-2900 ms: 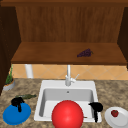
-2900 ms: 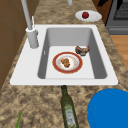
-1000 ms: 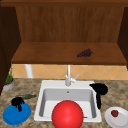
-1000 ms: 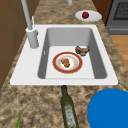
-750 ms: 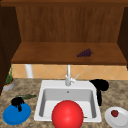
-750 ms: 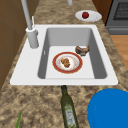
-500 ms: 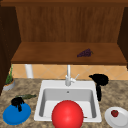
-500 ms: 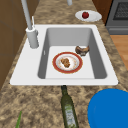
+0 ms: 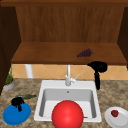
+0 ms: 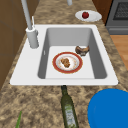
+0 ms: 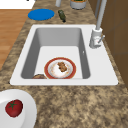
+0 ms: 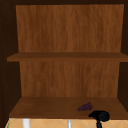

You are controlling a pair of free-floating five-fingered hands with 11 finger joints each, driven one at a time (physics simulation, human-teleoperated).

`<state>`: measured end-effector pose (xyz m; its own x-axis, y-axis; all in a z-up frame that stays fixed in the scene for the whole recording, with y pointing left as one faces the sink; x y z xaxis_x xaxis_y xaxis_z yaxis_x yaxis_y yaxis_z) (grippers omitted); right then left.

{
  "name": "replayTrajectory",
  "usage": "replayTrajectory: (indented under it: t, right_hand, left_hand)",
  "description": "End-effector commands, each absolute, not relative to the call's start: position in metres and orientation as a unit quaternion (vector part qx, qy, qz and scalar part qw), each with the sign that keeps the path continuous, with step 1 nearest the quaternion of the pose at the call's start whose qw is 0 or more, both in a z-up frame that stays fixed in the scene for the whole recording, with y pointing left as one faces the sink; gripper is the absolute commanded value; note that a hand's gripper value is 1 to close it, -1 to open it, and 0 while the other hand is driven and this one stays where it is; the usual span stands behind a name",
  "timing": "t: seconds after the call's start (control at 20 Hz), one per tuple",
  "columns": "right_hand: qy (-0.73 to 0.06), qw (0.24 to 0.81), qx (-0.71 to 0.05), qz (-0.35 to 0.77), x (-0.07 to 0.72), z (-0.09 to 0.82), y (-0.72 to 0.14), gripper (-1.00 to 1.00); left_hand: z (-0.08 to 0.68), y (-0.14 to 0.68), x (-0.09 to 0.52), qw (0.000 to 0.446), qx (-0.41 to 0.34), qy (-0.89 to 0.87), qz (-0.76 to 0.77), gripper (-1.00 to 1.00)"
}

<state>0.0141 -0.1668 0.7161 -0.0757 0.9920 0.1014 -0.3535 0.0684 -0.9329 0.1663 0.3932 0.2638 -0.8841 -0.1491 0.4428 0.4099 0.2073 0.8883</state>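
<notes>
My right hand [image 9: 98, 67] hangs in the air just in front of the lower shelf's [image 9: 50, 53] front edge, to the right of the faucet [image 9: 68, 76]. In the upper view it [image 12: 99, 116] sits at the same edge. From what I can make out its fingers are curled in with nothing in them, though something dark trails down from it and I cannot tell what that is. The nearest thing is the bunch of grapes [image 9: 85, 53], lying on the shelf a little left of and farther back than the hand; the two are apart.

My left hand [image 9: 17, 102] hovers over the blue plate [image 9: 16, 114] at the near left, fingers bunched, nothing in it that I can see.

Risks as I judge them: the hand is very close to the shelf lip, so a careless push could knock into the wood. Grapes are soft and loose; a sideways nudge could send them rolling deeper or off the edge into the sink [image 9: 67, 97], where a dish [image 10: 67, 62] with food sits.
</notes>
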Motion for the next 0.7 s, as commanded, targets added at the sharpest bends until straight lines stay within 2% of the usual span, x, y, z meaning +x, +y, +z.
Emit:
replayTrajectory:
  t: [0.0, 0.65]
  right_hand:
    - [-0.437, 0.581, -0.369, 0.580, 0.024, 0.747, -0.163, -1.00]
    - [-0.431, 0.583, -0.365, 0.584, 0.124, 0.838, -0.149, -1.00]
  left_hand:
    - [0.264, 0.393, 0.166, 0.224, -0.088, -0.744, -0.623, 0.00]
    - [0.264, 0.393, 0.166, 0.224, -0.088, -0.744, -0.623, 0.00]
